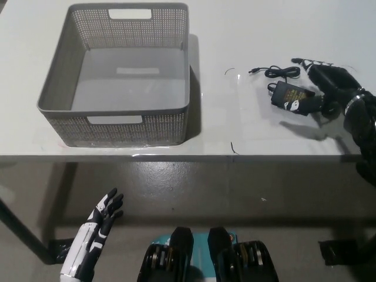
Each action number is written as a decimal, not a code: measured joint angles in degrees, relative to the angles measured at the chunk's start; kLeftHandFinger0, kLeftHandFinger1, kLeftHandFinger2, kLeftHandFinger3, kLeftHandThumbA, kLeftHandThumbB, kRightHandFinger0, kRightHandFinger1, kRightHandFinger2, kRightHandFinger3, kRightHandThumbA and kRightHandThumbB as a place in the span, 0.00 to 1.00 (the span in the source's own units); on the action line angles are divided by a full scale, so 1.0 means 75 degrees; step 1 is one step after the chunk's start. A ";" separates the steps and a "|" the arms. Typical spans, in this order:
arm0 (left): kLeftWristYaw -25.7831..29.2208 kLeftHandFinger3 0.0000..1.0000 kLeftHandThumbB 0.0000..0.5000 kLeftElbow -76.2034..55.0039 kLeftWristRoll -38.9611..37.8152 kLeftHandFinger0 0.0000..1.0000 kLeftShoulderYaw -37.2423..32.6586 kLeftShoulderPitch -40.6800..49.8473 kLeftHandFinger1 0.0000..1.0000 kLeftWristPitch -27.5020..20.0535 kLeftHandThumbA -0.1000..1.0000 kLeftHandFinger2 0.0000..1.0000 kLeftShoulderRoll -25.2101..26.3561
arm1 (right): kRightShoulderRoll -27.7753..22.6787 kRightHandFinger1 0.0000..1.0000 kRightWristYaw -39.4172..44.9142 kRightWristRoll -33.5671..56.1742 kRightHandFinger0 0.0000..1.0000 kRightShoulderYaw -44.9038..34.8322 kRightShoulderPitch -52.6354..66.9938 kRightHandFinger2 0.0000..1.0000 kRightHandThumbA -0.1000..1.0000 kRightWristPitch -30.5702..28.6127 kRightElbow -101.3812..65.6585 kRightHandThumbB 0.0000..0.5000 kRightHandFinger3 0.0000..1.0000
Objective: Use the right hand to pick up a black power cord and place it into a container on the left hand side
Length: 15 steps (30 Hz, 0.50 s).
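Note:
The black power cord [281, 73] lies on the white table [235, 117] at the right, its thin cable coiled behind a black adapter brick [289, 96]. My black right hand [324, 86] reaches in from the right and hovers above the brick's right end, fingers open; the brick still sits on the table. The grey perforated basket [117, 114] stands empty at the left of the table. My white left hand [94, 230] hangs below the table edge at the lower left, fingers apart and holding nothing.
The table's front edge [176, 156] runs across the middle of the picture, with grey floor below it. Two small dark marks [232, 147] dot the tabletop between basket and cord.

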 measured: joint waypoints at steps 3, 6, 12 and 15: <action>0.0000 1.00 0.47 0.0001 -0.0004 1.00 0.0000 0.0002 1.00 -0.0002 0.91 1.00 0.0000 | 0.0006 1.00 -0.0008 -0.0035 1.00 0.0003 -0.0121 1.00 0.89 -0.0024 0.0415 1.00 1.00; 0.0000 1.00 0.48 0.0001 -0.0014 1.00 0.0000 0.0002 1.00 -0.0002 0.92 1.00 0.0000 | 0.0022 1.00 -0.0012 -0.0086 1.00 0.0022 -0.0279 1.00 0.90 -0.0038 0.0814 1.00 1.00; 0.0000 1.00 0.46 -0.0001 -0.0016 1.00 0.0001 -0.0001 1.00 0.0003 0.91 1.00 0.0000 | 0.0171 1.00 -0.0025 -0.0114 1.00 0.0058 -0.0665 1.00 0.86 -0.0078 0.1661 1.00 1.00; 0.0000 1.00 0.46 -0.0001 -0.0025 1.00 0.0001 -0.0013 1.00 0.0006 0.90 1.00 0.0000 | 0.0257 1.00 -0.0050 -0.0113 1.00 0.0058 -0.0793 1.00 0.85 -0.0127 0.1967 1.00 1.00</action>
